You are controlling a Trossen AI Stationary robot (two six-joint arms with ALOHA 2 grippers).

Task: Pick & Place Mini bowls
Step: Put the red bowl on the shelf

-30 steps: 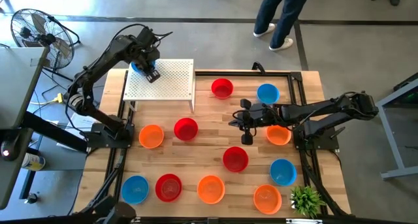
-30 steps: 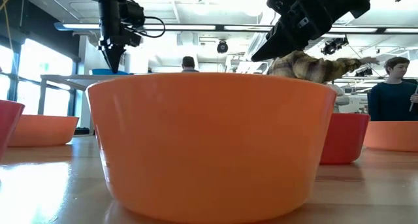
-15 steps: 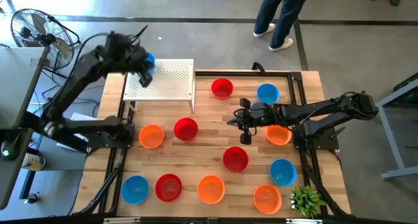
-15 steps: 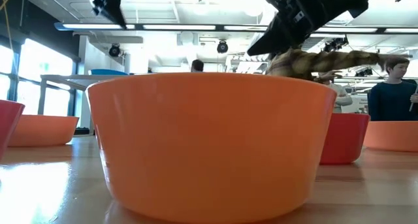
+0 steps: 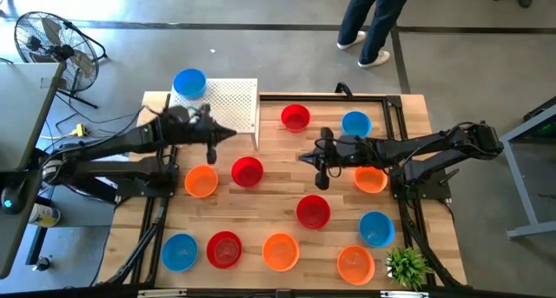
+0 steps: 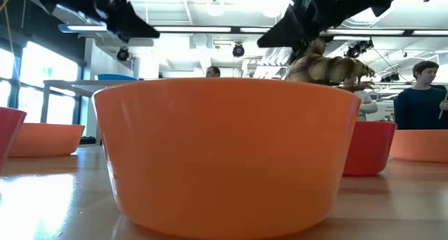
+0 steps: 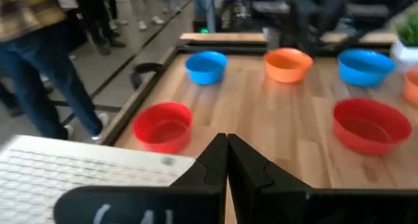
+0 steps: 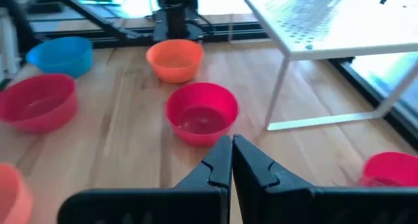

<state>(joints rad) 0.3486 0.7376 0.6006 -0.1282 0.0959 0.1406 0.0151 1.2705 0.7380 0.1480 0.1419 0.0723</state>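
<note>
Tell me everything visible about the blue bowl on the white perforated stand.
The blue bowl is small, round and glossy, plastic by its look, in solid blue. It sits upright, mouth up, on the far left corner of the white perforated stand, the only bowl up there. Nothing grips it: the left gripper is shut and empty, over the stand's near edge, clear of the bowl. In the low view only its rim shows, a thin blue band above the stand's top.

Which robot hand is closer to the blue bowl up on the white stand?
The left. The left gripper hangs just beside the white stand that holds the blue bowl. The right gripper is farther off, over the table's middle.
</note>
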